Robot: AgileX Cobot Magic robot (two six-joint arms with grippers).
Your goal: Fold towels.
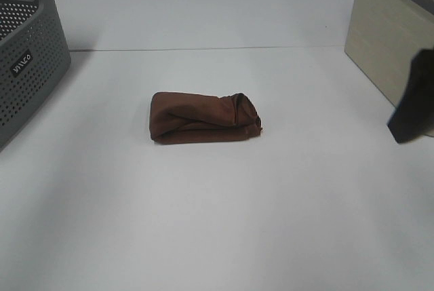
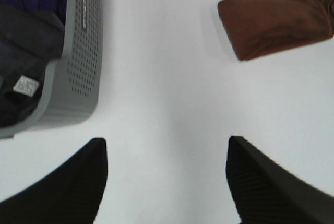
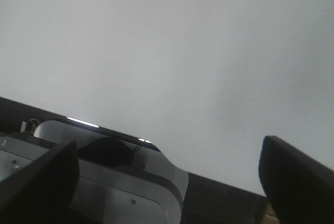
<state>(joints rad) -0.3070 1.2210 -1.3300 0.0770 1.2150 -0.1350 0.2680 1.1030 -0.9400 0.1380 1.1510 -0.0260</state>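
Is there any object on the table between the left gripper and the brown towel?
Nothing visible. Only bare white table lies between the open left gripper and the folded dark brown fuzzy towel. The grey perforated plastic basket stands off to the side.

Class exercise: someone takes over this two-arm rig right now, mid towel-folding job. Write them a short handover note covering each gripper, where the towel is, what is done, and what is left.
Left gripper: open, empty, above bare table between the grey basket and the towel.
Right gripper: open, empty, off at the table's right edge, well away from the towel.
Towel: brown, lying mid-table as a compact folded bundle; neither gripper touches it.
Done: it appears folded, though one end looks bunched.
Left: probably tidy that end or move the bundle. The basket holds dark cloth; whether that needs folding cannot be told.
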